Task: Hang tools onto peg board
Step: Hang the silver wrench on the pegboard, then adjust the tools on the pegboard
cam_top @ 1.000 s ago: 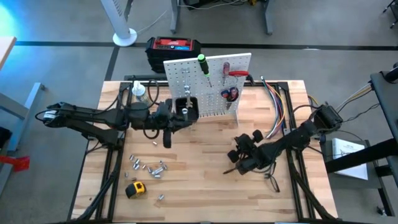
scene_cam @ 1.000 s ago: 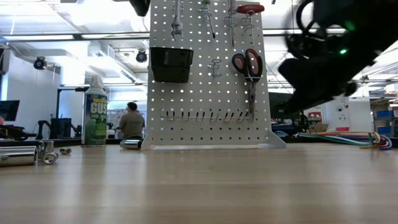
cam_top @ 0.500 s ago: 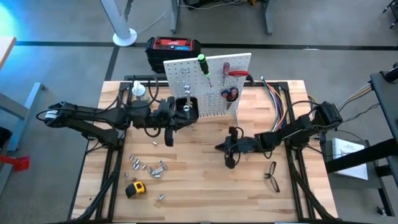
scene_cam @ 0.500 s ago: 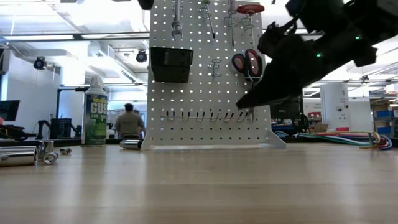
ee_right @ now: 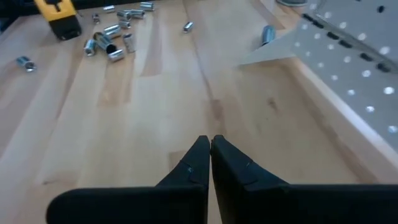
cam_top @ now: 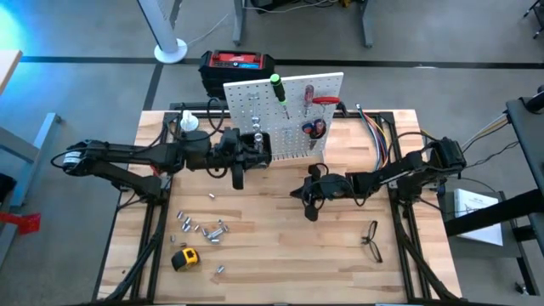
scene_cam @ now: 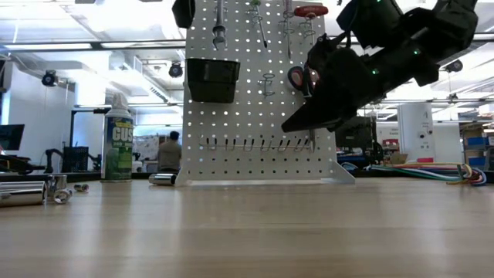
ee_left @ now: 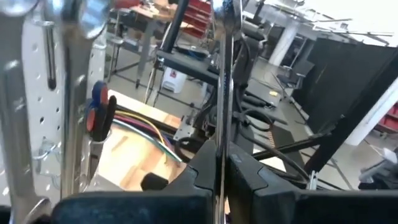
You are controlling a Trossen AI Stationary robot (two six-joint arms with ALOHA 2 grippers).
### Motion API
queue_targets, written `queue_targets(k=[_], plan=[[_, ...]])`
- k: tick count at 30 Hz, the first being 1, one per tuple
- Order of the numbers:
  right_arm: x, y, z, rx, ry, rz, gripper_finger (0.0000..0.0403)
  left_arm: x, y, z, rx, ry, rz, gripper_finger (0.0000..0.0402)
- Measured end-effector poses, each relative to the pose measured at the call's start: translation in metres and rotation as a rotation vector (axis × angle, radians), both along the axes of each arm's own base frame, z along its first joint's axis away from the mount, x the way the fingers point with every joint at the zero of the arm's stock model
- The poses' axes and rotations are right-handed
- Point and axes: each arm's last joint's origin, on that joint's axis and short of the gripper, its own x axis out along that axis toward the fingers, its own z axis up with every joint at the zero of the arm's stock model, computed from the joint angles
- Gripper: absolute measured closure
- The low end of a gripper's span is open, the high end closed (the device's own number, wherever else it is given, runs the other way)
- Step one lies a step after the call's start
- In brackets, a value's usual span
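The white peg board (cam_top: 285,115) stands upright at the table's far middle, with a black bin (scene_cam: 212,79) on its front. Red-handled pliers (scene_cam: 307,77), a silver wrench (scene_cam: 219,27) and a green-handled screwdriver (cam_top: 278,85) hang on it. My left gripper (ee_left: 221,163) is high up at the board's left part (cam_top: 253,146), shut on a thin silver wrench (ee_left: 221,74). My right gripper (cam_top: 304,204) is shut with nothing between its fingers. It hangs over the table before the board's right part, slanting down toward the left (scene_cam: 287,127). Black-framed glasses (cam_top: 371,236) lie flat on the table at the right. My left gripper pinches the silver wrench's shaft (ee_left: 221,144) between its two fingers. The fingers come level from the table's left side and lie across the wrench. It stands upright above them, seen edge-on and clear of the table; the fingers hide its lower part.
A yellow tape measure (cam_top: 184,257) and several loose metal sockets (cam_top: 204,228) lie at the table's near left. A green-labelled bottle (scene_cam: 119,147) stands left of the board, and coloured cables (cam_top: 378,140) run along the right. A red-and-black box (cam_top: 236,66) sits behind the table.
My right gripper has swung from near the glasses toward the table's left, in front of the peg board. Its wrist has turned and it now slants down. It has stayed shut. My left gripper has shifted a little toward the table's right along the board.
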Motion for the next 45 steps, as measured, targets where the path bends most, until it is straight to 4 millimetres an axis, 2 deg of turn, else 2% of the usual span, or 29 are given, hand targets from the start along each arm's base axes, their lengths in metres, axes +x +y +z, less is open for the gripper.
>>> queue_targets(k=[13, 21, 25, 30, 36, 41, 45], plan=[[0.001, -0.009, 0.000, -0.032, 0.001, 0.004, 0.0401, -0.004, 0.006, 0.002, -0.026, -0.010, 0.096, 0.0398], [0.001, -0.011, 0.001, -0.015, -0.006, 0.025, 0.0401, -0.004, 0.008, -0.008, -0.065, 0.052, 0.114, 0.0394], [0.002, -0.011, 0.002, 0.033, -0.016, 0.000, 0.0400, -0.006, 0.009, -0.010, -0.034, 0.072, 0.146, 0.0377], [0.000, -0.010, 0.009, 0.124, -0.040, 0.009, 0.0390, -0.008, 0.009, -0.018, 0.007, 0.179, 0.137, 0.0341], [-0.004, -0.007, 0.048, 0.203, -0.170, 0.126, 0.0368, -0.014, 0.009, -0.017, -0.014, 0.319, 0.159, 0.0291], [-0.018, -0.007, 0.100, 0.091, -0.336, 0.211, 0.0358, -0.022, 0.005, -0.014, -0.104, 0.435, 0.176, 0.0267], [-0.028, -0.010, 0.150, 0.000, -0.358, 0.180, 0.0364, -0.031, -0.004, -0.011, -0.154, 0.529, 0.191, 0.0264]])
